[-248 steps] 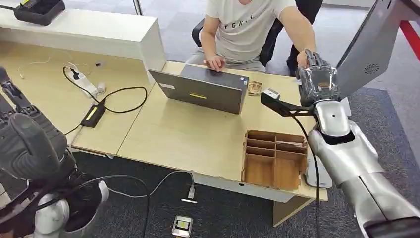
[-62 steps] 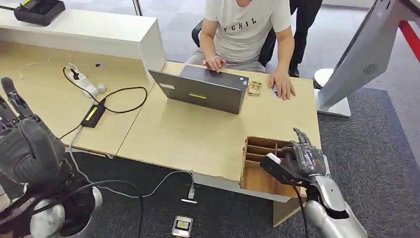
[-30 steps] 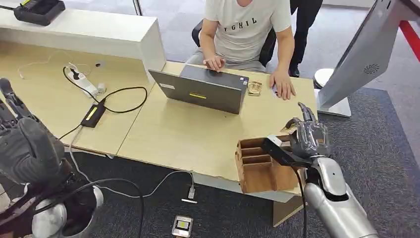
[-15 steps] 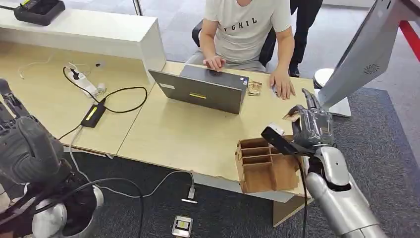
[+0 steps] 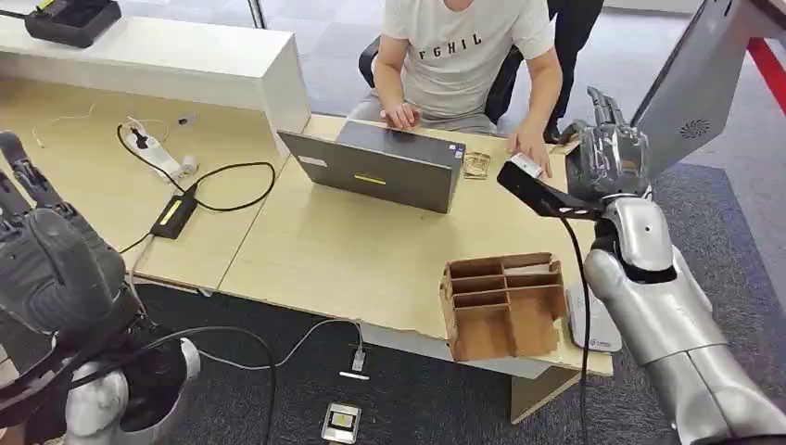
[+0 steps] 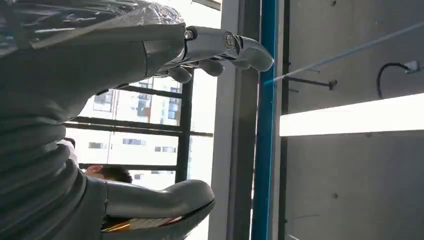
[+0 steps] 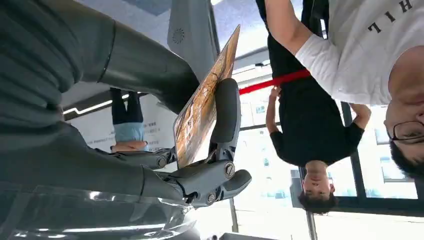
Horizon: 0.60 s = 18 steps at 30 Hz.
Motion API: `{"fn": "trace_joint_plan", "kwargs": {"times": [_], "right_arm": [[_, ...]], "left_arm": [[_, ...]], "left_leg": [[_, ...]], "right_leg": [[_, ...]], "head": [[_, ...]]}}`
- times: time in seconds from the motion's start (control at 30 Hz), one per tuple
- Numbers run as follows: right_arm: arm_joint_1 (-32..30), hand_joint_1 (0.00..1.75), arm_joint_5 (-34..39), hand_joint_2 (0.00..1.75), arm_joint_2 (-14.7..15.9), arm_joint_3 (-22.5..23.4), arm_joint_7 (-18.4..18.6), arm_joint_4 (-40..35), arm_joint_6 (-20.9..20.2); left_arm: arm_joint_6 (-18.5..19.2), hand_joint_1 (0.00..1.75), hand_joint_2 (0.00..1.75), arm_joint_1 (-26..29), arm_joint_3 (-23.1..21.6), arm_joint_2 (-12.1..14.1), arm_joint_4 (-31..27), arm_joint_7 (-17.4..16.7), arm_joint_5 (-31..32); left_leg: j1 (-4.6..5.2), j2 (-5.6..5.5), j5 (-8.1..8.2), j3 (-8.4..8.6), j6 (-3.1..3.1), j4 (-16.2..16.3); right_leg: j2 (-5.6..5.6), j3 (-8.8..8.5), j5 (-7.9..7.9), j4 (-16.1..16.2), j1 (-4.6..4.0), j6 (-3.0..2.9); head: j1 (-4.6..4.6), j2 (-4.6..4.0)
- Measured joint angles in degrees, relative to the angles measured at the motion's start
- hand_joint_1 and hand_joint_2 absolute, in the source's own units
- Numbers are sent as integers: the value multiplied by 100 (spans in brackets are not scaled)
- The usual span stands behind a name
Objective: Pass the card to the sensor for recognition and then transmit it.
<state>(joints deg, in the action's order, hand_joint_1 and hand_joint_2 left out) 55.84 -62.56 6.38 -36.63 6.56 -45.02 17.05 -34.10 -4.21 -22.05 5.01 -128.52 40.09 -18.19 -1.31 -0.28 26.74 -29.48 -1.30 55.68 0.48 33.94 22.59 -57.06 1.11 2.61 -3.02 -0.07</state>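
Right hand [image 5: 607,158] is up over the far right corner of the bench [image 5: 352,255], the card [image 7: 202,107] upright between its fingers [image 7: 225,115]. Just behind it stands the tilted sensor panel [image 5: 690,102]. Below, at the bench's near right edge, sits the wooden divider box [image 5: 505,301]. The laptop [image 5: 375,167] lies mid-bench, a person [image 5: 463,56] seated behind it. Left hand [image 5: 51,264] hangs low at the near left, off the bench.

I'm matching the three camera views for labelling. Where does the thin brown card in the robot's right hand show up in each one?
Head view: thin brown card at upper right, an edge peeking out left of the right hand.
Right wrist view: card at centre, seen edge-on, pinched between thumb and fingers.
Left wrist view: not in it.
Shared landmark: the grey slanted panel.
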Motion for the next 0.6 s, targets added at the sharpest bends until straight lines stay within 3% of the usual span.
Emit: {"fn": "trace_joint_plan", "kwargs": {"times": [0.6], "right_arm": [[814, 175, -194, 175, -640, -223, 319, 1090, -328]], "left_arm": [[70, 0, 175, -98, -129, -2, 94, 0, -144]], "left_leg": [[-1, 0, 0, -2, 0, 0]], "right_leg": [[0, 3, 0, 0, -2, 0]], "head": [[2, 0]]}}
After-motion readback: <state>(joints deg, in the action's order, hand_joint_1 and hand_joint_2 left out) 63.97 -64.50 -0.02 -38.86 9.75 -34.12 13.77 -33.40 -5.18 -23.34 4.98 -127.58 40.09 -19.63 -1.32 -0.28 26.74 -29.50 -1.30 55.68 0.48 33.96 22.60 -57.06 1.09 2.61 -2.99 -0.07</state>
